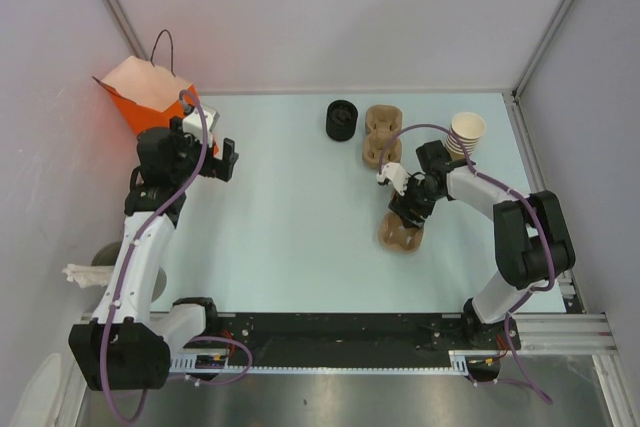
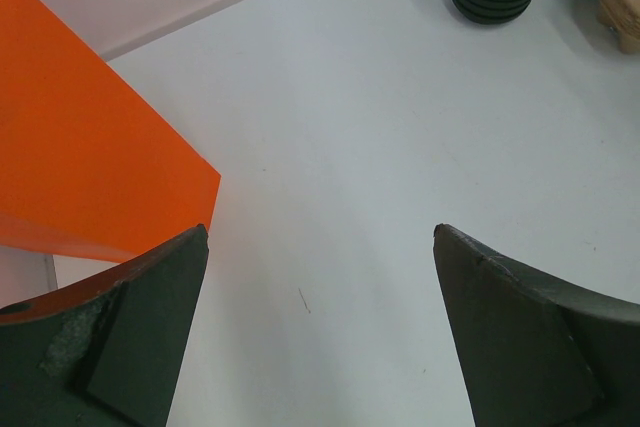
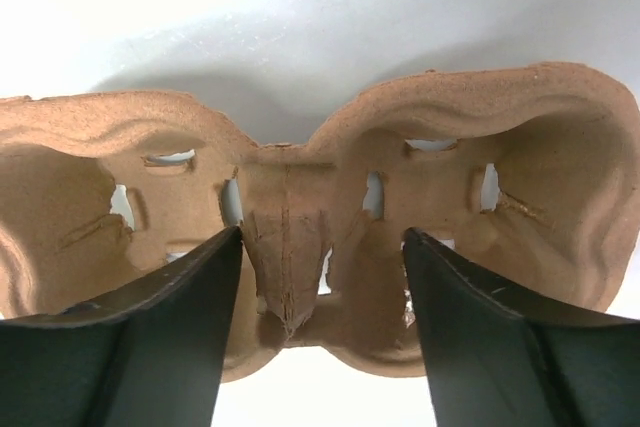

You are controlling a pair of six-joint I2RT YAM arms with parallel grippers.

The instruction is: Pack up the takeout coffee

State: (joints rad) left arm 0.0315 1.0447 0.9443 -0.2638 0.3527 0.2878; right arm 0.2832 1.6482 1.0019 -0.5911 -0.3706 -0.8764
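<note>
Right gripper [image 3: 322,235]: jaws partly spread, straddling centre rib of cardboard carrier [image 3: 520,147], gap visible on one side.
Left gripper [image 2: 320,232]: jaws wide, empty, above table [image 2: 380,127] beside orange bag [image 2: 80,147].

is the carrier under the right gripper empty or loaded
Empty: both wells of the carrier show bare cardboard in the right wrist view, no cup.

1. Orange bag [image 1: 135,97], mouth open, at the table's [image 1: 290,247] far left corner.
2. Black ribbed stack [image 1: 341,119] near the far edge.
3. Moulded brown carrier [image 1: 381,134] just right of it.
4. Second carrier [image 1: 400,237], right of centre.
5. Tan cup stack [image 1: 466,134], upright, far right corner.
</note>
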